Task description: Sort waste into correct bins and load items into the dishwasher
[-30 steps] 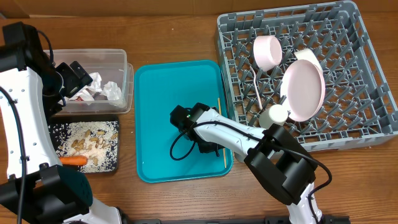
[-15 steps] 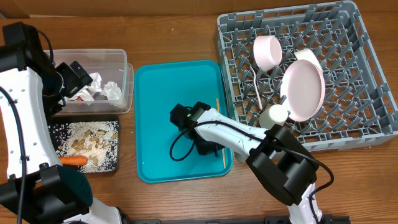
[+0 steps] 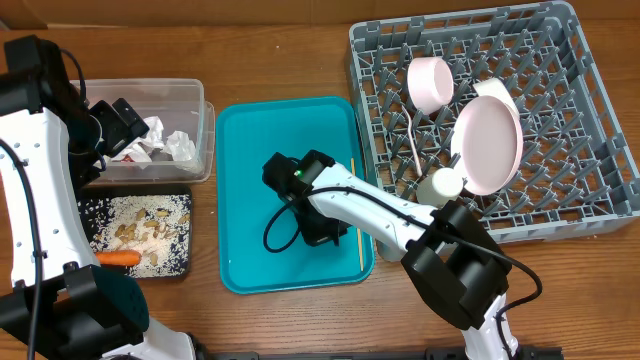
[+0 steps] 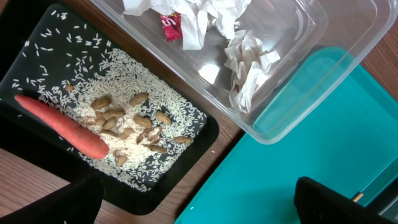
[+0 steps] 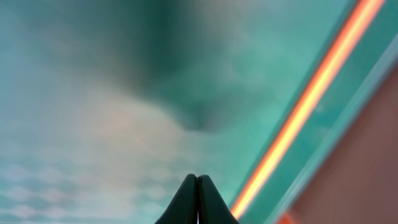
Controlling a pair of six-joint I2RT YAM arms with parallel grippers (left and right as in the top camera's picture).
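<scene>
- Waste looks sorted. The napkins point(image 3: 165, 140) and red wrapper point(image 4: 171, 25) lie in the tub point(image 3: 198, 100). The carrot point(image 3: 120, 258) and scraps point(image 3: 145, 228) lie in the black tray point(image 3: 85, 212).
- The rack point(image 3: 600, 150) already holds the plate point(image 3: 490, 145) on edge, the bowls point(image 3: 430, 82), a cup point(image 3: 440, 185) and the fork point(image 3: 412, 140).
- What seems left is one thing, the stick point(image 3: 358, 252). It lies flat near the right rim of the teal tray point(image 3: 250, 150), which is otherwise bare.
- The right hand point(image 5: 198, 180) is low over that tray with its fingers clenched tight together and nothing between them. In the wrist view the stick runs as a blurred orange line just to their right, apart from the tips, so I judge it is not gripped.
- The left hand point(image 3: 120, 118) hangs released and wide open above the tub and black tray, holding nothing.
- So the job reads as nearly finished: pick up the stick, carry it to the rack.
- Everything stands on a brown wooden table point(image 3: 280, 50) — the bins at left, teal tray in the middle, rack at right. Nothing of the room beyond it can be made out.
</scene>
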